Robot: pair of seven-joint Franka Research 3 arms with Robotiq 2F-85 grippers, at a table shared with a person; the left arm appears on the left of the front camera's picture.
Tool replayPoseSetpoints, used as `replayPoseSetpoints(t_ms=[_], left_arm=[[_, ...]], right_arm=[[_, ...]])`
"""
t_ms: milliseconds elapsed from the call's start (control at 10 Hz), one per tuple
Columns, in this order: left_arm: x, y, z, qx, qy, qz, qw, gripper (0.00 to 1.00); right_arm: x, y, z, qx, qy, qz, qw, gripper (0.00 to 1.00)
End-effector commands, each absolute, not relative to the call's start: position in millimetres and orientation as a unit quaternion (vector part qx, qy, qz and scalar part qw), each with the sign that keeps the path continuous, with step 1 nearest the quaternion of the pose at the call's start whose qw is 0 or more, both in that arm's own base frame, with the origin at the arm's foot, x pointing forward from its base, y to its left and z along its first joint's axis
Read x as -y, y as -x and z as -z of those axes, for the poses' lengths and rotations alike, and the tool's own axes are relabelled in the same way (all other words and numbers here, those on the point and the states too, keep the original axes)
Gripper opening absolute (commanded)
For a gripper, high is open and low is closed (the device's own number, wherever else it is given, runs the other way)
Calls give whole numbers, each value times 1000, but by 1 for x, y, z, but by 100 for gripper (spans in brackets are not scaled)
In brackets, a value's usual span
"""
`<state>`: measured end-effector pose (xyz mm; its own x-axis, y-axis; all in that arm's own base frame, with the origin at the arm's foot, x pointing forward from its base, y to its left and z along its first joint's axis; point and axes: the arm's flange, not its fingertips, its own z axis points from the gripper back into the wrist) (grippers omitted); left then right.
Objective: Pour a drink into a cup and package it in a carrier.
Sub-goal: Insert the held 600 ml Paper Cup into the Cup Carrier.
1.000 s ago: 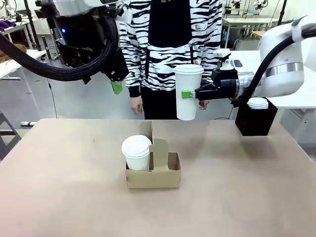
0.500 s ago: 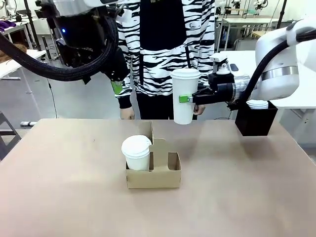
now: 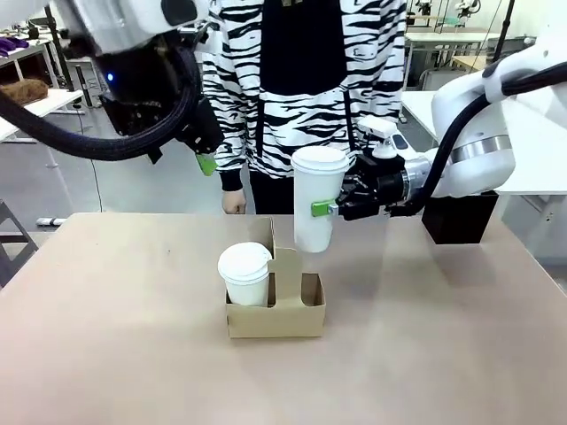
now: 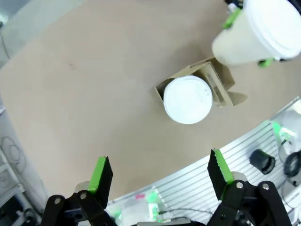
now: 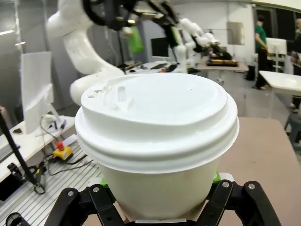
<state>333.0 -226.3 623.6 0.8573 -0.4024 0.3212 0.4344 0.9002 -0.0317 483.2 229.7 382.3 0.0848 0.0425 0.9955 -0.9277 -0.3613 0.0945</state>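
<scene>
Right gripper (image 3: 330, 209) clamps a lidded cup (image 3: 316, 199) above the bench (image 3: 106, 336), just behind the carrier's (image 3: 275, 312) empty slot. Another lidded cup (image 3: 244, 271) fills the other slot. Left gripper (image 4: 160, 175) hangs high, jaws open. Risk: cup base catches the handle tab and tips the carrier.

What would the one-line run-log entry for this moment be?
right gripper: shut on lidded cup, in the air above carrier | left gripper: open, raised | carrier: one lidded cup seated, right slot free

lidded white cup (image 3: 314, 202) above carrier (image 3: 275, 312), airborne
</scene>
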Motion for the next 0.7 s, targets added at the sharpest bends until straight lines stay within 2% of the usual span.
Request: replayPoseSetpoints(t_ms=[0,400,600], left_arm=[[186,-322,-603,169,87,221,957,100],[96,-314,-554,240,116,250,931,100],[71,-312,-531,227,171,302,910,100]], right_arm=[[-228,-470,-379,366,-609,-582,395,80],[-241,-451,-349,361,-621,-588,372,80],[-247,-451,-331,371,-616,-588,371,80]])
